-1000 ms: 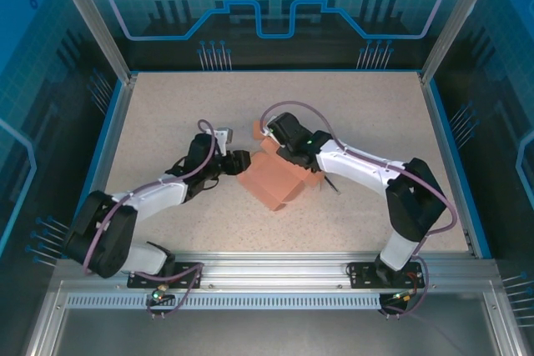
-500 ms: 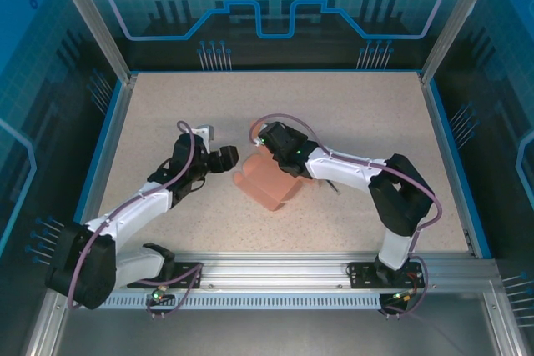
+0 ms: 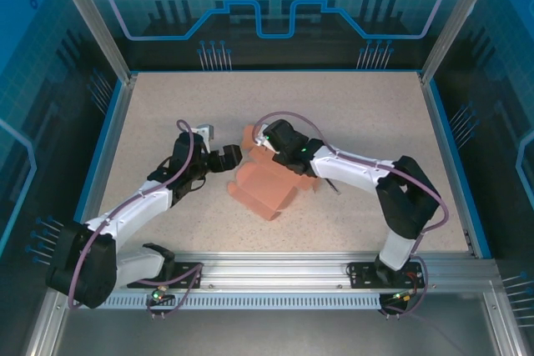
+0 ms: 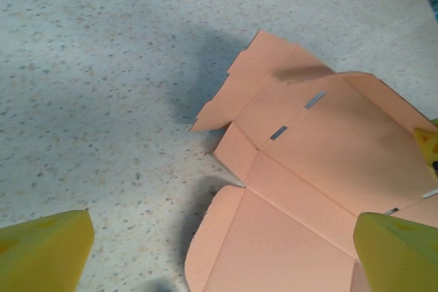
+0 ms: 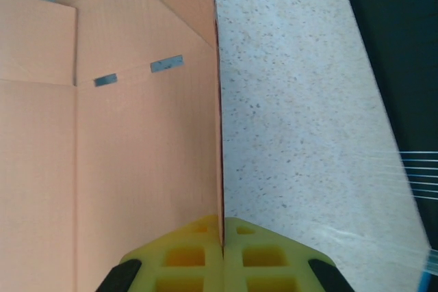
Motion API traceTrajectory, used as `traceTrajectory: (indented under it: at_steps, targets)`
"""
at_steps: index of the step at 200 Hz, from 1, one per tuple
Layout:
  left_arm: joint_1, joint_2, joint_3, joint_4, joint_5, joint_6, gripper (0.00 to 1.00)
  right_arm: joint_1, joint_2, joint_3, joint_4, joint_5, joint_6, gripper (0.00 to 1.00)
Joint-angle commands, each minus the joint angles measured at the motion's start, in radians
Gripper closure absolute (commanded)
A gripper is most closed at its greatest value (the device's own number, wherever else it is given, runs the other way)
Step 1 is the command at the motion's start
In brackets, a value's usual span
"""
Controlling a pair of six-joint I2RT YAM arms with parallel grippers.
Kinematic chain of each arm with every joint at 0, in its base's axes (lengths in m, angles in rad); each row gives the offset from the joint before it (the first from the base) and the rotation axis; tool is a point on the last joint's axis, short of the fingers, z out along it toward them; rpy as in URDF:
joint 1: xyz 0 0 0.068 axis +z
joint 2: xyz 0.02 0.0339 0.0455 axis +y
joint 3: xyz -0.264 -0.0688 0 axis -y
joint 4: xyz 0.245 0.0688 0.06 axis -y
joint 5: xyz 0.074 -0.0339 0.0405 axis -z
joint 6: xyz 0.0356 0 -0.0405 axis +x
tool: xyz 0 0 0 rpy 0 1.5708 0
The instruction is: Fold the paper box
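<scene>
We see paper box (image 3: 265, 188) mid-desk (image 3: 375, 114): half-formed sheet, flaps spread, between both arms. Right jaws clenched on thin upright wall at box's far edge; we judge this pins sheet so panel stands along crease. Right arm (image 3: 359, 171) reaches in from right, stretched low, wrist turned toward box. Left jaws released, wide apart, hovering at box's left edge, nothing gripped; we read gap as room for bite on flap. Left arm (image 3: 142, 198) angled inward, elbow low.
</scene>
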Motion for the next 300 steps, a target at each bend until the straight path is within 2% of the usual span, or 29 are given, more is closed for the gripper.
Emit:
traceTrajectory:
  at_steps: [1, 24, 77, 101, 130, 185, 211, 252, 300]
  targets:
    - [0.005, 0.020, -0.020, 0.094, 0.133, 0.043, 0.02, -0.047, -0.071, 0.063, -0.124, -0.205, 0.100, 1.00]
    - [-0.007, 0.035, -0.039, 0.183, 0.213, 0.055, 0.06, -0.089, -0.095, 0.104, -0.211, -0.352, 0.150, 1.00]
    - [-0.096, 0.017, -0.029, 0.217, 0.205, 0.193, 0.08, -0.222, -0.151, 0.171, -0.341, -0.712, 0.245, 1.00]
    - [-0.105, 0.050, -0.024, 0.237, 0.201, 0.220, 0.09, -0.269, -0.156, 0.175, -0.346, -0.816, 0.270, 1.00]
    - [-0.111, 0.107, -0.008, 0.251, 0.193, 0.236, 0.12, -0.273, -0.135, 0.178, -0.355, -0.775, 0.267, 1.00]
    - [-0.110, 0.192, -0.006, 0.292, 0.169, 0.228, 0.17, -0.187, -0.084, 0.138, -0.274, -0.404, 0.202, 1.00]
    - [-0.108, 0.251, 0.019, 0.296, 0.212, 0.235, 0.20, -0.157, -0.061, 0.130, -0.235, -0.314, 0.171, 1.00]
    - [-0.109, 0.331, 0.063, 0.302, 0.218, 0.235, 0.21, -0.168, -0.016, 0.161, -0.259, -0.365, 0.171, 1.00]
    - [-0.109, 0.377, 0.111, 0.290, 0.206, 0.278, 0.21, -0.230, -0.010, 0.237, -0.360, -0.595, 0.206, 1.00]
